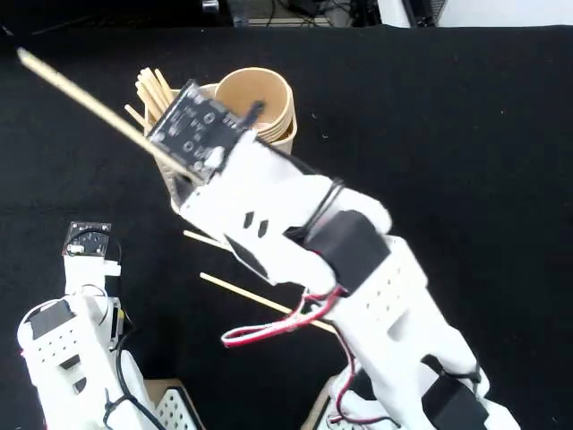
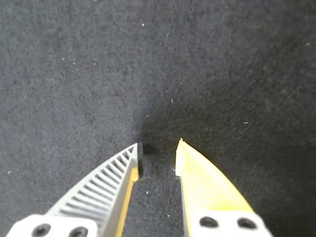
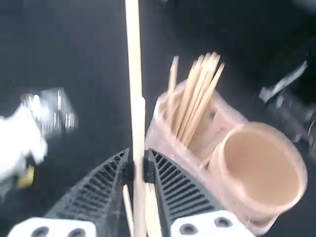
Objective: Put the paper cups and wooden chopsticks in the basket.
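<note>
The wooden chopstick (image 3: 134, 74) I'm carrying is pinched near one end in the right gripper (image 3: 137, 165), whose jaws are pressed onto it. In the high view its long axis slants away from the gripper, out across the tabletop (image 1: 448, 134) and well past the basket (image 3: 165, 131). The basket sits just beside the gripper. It already holds a bundle of upright chopsticks (image 1: 152, 90) and stacked paper cups (image 1: 269, 112).

I judge that the stick must swing more upright before its lower end can drop beside the bundle. The long free end has open room on that side.

Two loose chopsticks (image 1: 204, 239) (image 1: 255, 298) lie flat between the arms, partly under the right arm. The left gripper (image 2: 158, 148) hangs spread over bare tabletop, holding nothing, near those two.
</note>
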